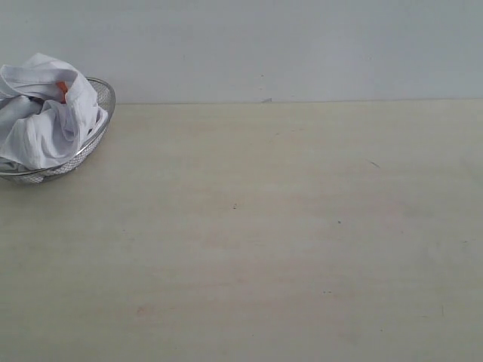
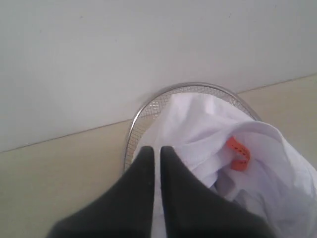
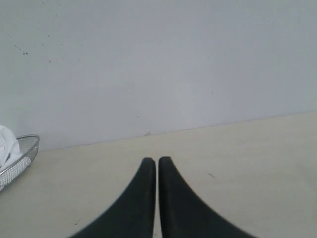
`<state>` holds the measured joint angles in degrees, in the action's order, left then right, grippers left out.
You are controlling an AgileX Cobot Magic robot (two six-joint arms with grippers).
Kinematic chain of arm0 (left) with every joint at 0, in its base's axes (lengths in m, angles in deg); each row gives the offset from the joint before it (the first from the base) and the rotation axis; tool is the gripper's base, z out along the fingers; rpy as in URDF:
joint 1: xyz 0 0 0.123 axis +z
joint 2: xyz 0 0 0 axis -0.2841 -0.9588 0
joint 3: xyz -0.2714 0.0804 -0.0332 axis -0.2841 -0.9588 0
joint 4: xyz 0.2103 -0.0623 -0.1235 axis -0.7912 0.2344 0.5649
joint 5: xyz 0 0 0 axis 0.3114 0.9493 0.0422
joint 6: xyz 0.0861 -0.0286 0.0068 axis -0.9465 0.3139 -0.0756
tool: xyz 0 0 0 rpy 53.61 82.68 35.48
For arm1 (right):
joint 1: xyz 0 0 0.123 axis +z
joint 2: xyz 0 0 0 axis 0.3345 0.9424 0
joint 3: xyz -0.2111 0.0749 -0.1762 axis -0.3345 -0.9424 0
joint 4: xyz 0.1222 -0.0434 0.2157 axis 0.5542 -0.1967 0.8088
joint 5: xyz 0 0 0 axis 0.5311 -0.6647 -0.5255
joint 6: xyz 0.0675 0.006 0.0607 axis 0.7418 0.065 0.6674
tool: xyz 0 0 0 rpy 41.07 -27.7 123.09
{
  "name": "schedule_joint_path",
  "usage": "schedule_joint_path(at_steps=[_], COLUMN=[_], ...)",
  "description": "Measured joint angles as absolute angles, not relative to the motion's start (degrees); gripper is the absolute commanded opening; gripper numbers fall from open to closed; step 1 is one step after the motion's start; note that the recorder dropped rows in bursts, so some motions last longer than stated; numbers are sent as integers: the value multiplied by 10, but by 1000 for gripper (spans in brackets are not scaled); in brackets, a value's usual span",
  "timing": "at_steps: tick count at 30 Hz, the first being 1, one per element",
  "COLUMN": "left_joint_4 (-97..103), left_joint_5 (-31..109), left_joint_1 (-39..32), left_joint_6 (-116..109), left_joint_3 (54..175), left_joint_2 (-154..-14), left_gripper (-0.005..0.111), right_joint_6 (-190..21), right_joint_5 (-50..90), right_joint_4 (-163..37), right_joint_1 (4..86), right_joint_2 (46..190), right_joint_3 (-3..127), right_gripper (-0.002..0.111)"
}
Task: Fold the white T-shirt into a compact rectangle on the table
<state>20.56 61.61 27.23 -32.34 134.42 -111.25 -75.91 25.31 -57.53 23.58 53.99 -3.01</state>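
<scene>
Closest in, pressed together and pinching nothing: the left black tapered end effector [image 2: 157, 148], aimed at the rim of the silver wire-mesh basket [image 2: 148, 106]; likewise the right black end effector [image 3: 157, 159], levelled over the pale beige wood-grain tabletop [image 1: 264, 241]. Farther, at ten o'clock on the tabletop, heaped in that basket: the soft, wrinkled white cotton T-shirt [image 1: 41, 124]. Probably light and limp; best pinched on a raised fold by the red neck tag [image 2: 237, 153].

Surface: wide pale beige wood-grain surface [image 1: 287, 249], reaching back to a plain grey-white wall [image 1: 302, 45].
Marks: faint dark specks and short scratches, scattered.
On it: round silver wire-mesh basket [image 1: 111, 102], far-left corner, near the wall.
Basket footing: apparently flat; its base is partly cut off at the picture's edge.
</scene>
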Motion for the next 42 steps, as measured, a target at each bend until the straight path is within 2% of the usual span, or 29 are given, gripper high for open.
schedule_joint_path(at_steps=[3, 5, 8, 12, 13, 15, 28, 30, 33, 37, 42], left_joint_4=[200, 185, 149, 94, 84, 66, 9, 25, 61, 89, 100], left_joint_5=[670, 714, 773, 812, 815, 813, 773, 765, 757, 757, 758], left_joint_1=[272, 272, 272, 272, 272, 272, 285, 285, 286, 286, 286], left_joint_6=[-331, -332, -332, -332, -332, -332, -328, -346, -383, -410, -417], left_joint_3=[1407, 1448, 1494, 1517, 1520, 1521, 1521, 1521, 1521, 1521, 1530], left_joint_2=[-1161, -1190, -1223, -1247, -1250, -1257, -1338, -1344, -1350, -1361, -1364], left_gripper=[5, 9, 27, 65, 71, 75, 73, 70, 47, 4, 4], right_joint_6=[-738, -727, -720, -716, -716, -715, -697, -711, -733, -748, -793], right_joint_5=[250, 248, 238, 182, 173, 165, 131, 128, 128, 128, 123], right_joint_4=[-575, -574, -574, -574, -574, -574, -552, -551, -550, -550, -550], right_joint_1=[236, 236, 236, 236, 236, 236, 236, 236, 236, 236, 236], right_joint_2=[548, 551, 552, 552, 552, 553, 650, 677, 723, 789, 857], right_joint_3=[-30, -30, -30, -19, -17, -12, 1, 15, 54, 111, 182], right_gripper=[0, 0, 0, 0, 0, 0, 0, 0, 0, 0, 0])
